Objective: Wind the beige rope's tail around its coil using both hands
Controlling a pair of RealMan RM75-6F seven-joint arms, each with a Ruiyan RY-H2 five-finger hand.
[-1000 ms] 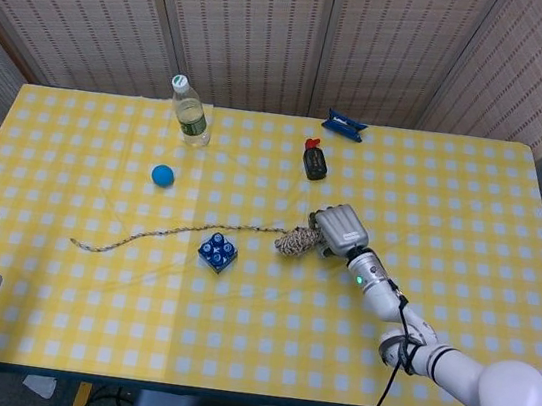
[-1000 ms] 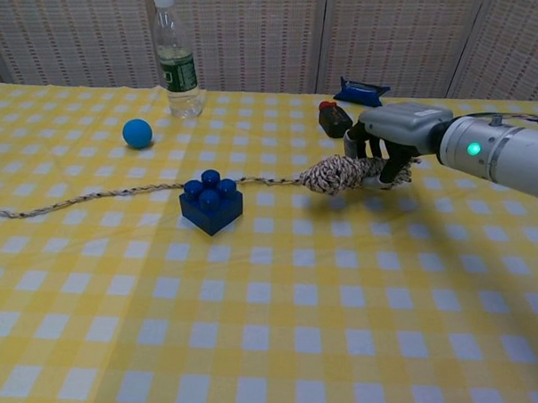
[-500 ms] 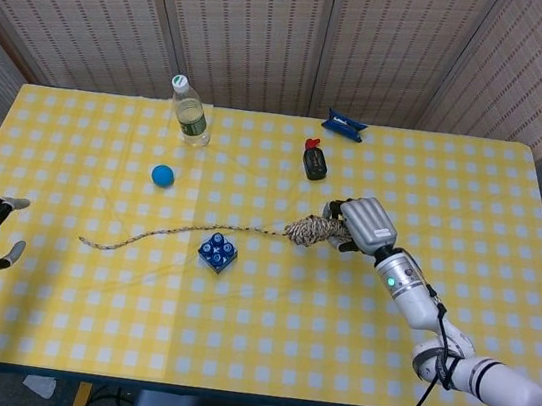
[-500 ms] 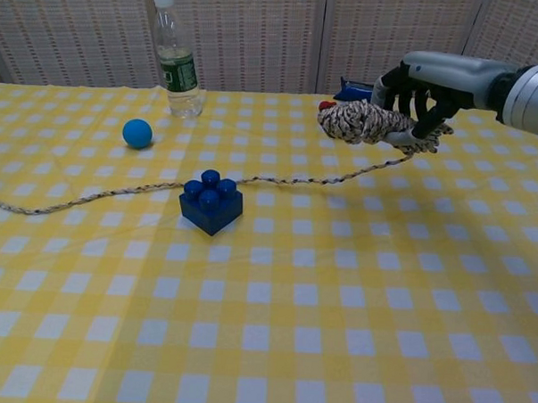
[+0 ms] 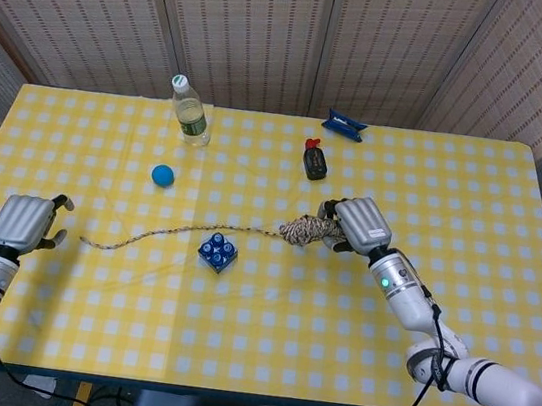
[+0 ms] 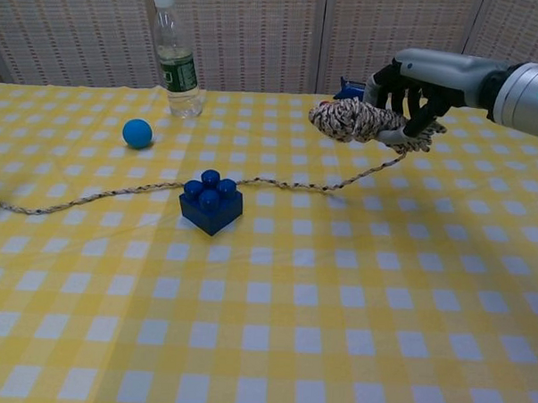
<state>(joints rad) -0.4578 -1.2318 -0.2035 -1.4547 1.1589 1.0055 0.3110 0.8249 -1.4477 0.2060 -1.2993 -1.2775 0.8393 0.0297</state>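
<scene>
The beige rope's coil (image 5: 301, 229) (image 6: 347, 119) is lifted off the yellow checked table (image 5: 263, 333), and my right hand (image 5: 360, 225) (image 6: 421, 82) grips it from the right. The tail (image 5: 171, 230) (image 6: 144, 189) droops from the coil to the cloth and runs left behind the blue brick. It ends near the table's left side. My left hand (image 5: 23, 221) hovers just left of that loose end, back upward and thumb out, holding nothing. The chest view does not show it.
A blue toy brick (image 5: 217, 251) (image 6: 211, 201) sits right in front of the tail's middle. Behind are a blue ball (image 5: 162, 175) (image 6: 137, 132), a water bottle (image 5: 191, 111) (image 6: 175, 59), a black red-capped item (image 5: 315, 159) and a blue packet (image 5: 345, 124).
My right hand has lifted the coil off the table, pulling the tail rightward. My left hand has come down from the table's left edge toward the tail's end.
</scene>
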